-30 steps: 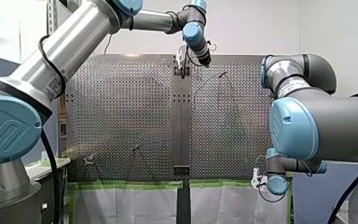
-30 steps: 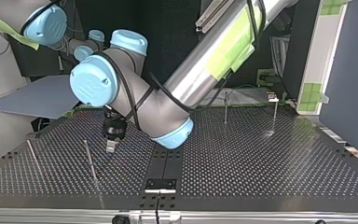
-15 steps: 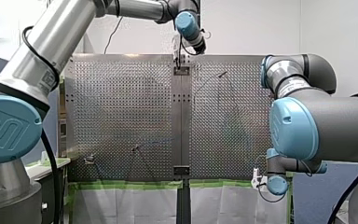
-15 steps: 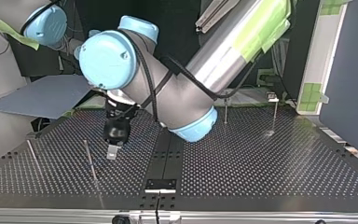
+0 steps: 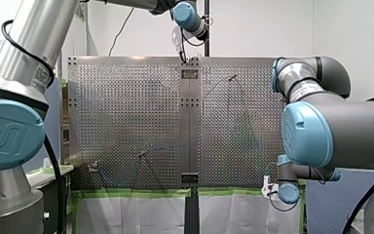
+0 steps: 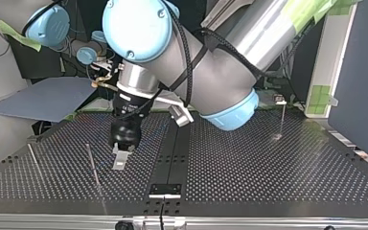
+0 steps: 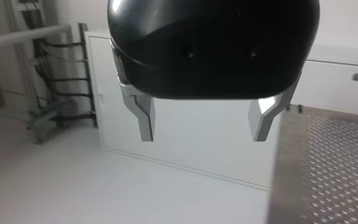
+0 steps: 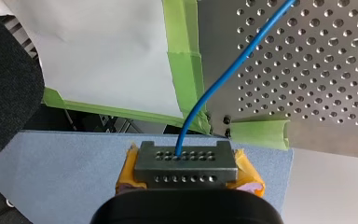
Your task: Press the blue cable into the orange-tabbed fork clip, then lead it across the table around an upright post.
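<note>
While my left end effector (image 7: 205,122) is hanging wide open and empty, my right end effector (image 8: 186,156) is pinching the thin blue cable (image 8: 223,79). The cable is crossing the perforated metal desk's (image 8: 317,70) near right corner.
</note>
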Robot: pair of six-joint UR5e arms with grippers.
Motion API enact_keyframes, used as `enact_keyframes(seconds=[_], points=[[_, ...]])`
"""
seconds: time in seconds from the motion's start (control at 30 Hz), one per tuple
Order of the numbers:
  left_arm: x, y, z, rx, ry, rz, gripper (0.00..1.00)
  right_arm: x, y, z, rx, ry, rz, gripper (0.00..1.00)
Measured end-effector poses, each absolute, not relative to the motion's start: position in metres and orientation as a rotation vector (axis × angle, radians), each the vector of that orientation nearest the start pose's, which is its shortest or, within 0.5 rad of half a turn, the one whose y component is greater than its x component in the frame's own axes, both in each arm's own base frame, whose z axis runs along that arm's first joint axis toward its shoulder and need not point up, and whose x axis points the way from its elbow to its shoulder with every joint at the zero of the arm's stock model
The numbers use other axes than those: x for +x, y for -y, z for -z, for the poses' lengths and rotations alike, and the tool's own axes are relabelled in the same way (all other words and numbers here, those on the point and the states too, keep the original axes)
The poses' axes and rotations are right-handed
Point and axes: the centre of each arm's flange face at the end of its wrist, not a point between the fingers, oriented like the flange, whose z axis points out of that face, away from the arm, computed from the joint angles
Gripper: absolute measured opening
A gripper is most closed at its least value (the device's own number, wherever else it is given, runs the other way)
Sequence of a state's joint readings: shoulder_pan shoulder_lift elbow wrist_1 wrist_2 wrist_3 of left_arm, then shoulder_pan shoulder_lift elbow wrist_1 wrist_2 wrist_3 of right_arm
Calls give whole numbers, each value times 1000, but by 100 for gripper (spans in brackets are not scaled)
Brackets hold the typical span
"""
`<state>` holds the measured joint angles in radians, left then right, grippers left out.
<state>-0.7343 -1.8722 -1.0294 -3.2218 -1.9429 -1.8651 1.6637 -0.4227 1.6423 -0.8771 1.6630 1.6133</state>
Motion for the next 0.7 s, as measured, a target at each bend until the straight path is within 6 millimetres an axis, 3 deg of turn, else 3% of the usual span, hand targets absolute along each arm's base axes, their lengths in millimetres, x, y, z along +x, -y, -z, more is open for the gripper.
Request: enact_keyframes(seconds=[0.7], points=[[337,438,-618,-94,-1263,716,98,179,570,158,1446,1462,-1032,0]])
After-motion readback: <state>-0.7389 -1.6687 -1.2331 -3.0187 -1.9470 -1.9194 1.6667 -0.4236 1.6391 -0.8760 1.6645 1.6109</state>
